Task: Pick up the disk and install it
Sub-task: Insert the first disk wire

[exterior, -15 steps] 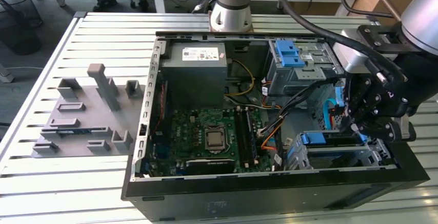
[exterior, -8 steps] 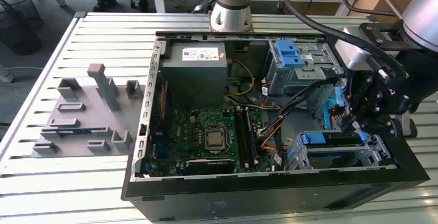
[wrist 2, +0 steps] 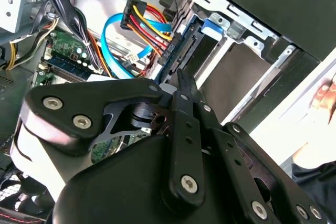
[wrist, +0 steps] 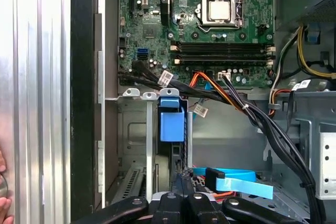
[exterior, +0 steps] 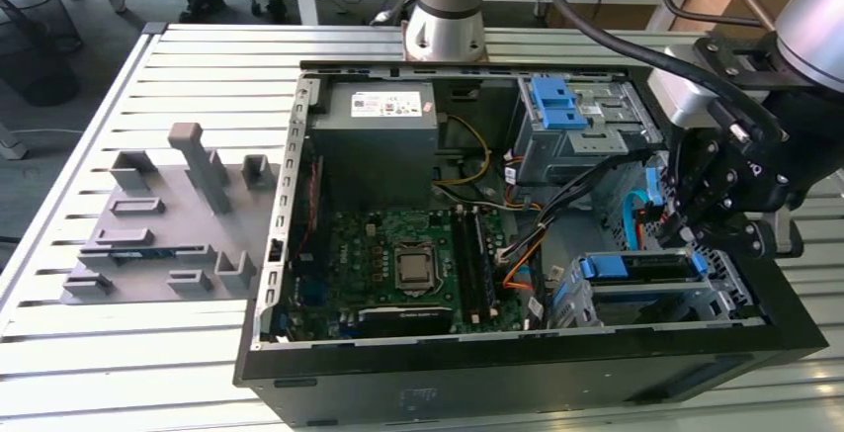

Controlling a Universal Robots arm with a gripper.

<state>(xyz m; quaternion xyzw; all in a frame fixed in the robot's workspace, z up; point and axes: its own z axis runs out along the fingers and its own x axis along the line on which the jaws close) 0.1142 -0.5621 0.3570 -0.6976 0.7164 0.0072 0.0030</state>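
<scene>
The disk [exterior: 642, 267] sits inside a metal cage [exterior: 729, 284] in the computer case [exterior: 462, 383]. The cage is in the corner of the case nearest the camera, on the exterior view's right. The disk stands on its edge in the cage, and its bright blue frame shows on top. In the first wrist view the blue tab of the disk [wrist: 172, 121] pokes up between the cage's metal walls. In the second wrist view red, yellow and black wires [wrist 2: 149, 17] run to the end of the disk [wrist 2: 212, 26].

The gripper [exterior: 710, 234] hangs just above the cage, close to the disk. It is shut, but I cannot tell if it touches the disk.

A light blue flat cable [wrist: 236, 179] lies near the cage. The green board [exterior: 395, 254] fills the middle of the case. A grey box [exterior: 376, 121] sits at the far edge of the case.

The case lies on a slatted table [exterior: 132, 373]. A grey tray with holders [exterior: 158, 224] rests beside the case, towards the table's edge on the exterior view's left.

A person's hand [wrist 2: 325, 98] is just outside the case wall.
</scene>
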